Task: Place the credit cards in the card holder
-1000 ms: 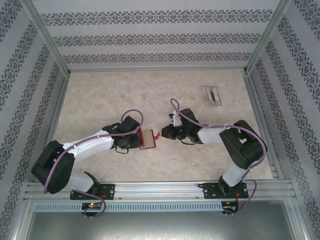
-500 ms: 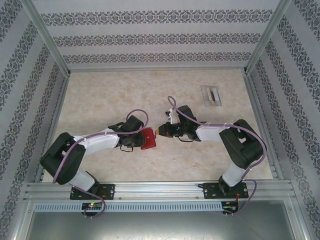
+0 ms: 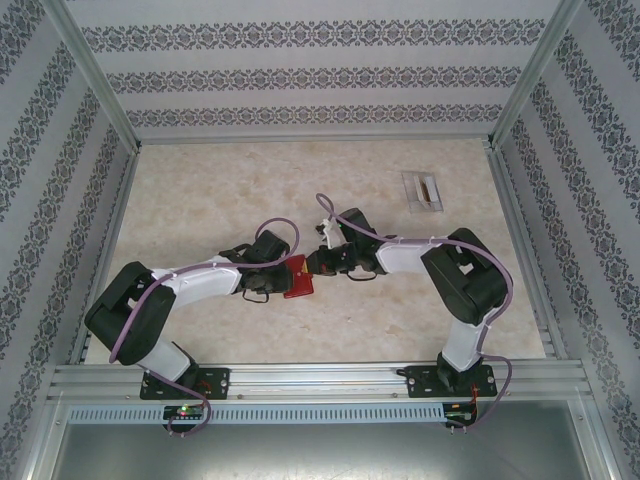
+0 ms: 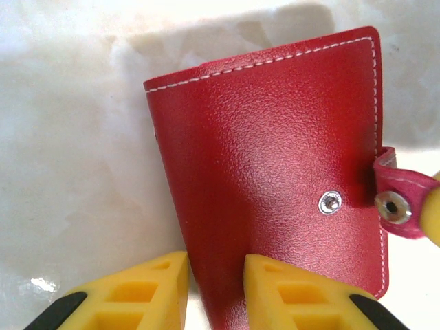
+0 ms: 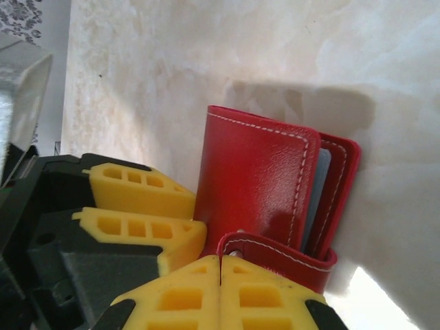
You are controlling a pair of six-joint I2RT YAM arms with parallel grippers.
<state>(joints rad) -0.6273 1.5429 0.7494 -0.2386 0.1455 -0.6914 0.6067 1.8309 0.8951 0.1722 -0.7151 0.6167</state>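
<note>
The left gripper [image 4: 214, 275] clamps the card holder [image 4: 268, 165]; the closed right gripper [image 5: 220, 265] touches its snap tab [image 4: 404, 201]

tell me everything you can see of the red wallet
The wallet is red, grained, leather-like, with white stitching, folded nearly closed. A metal stud sits on its cover, and the snap tab is unfastened. A bluish card edge peeks between the covers. The left fingers clamp one edge; the shut right fingers touch the tab.

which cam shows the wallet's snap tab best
Left wrist: the snap tab faces the lens, metal stud clear. Right wrist shows it curled, edge-on; in top external the card holder is too small.
</note>
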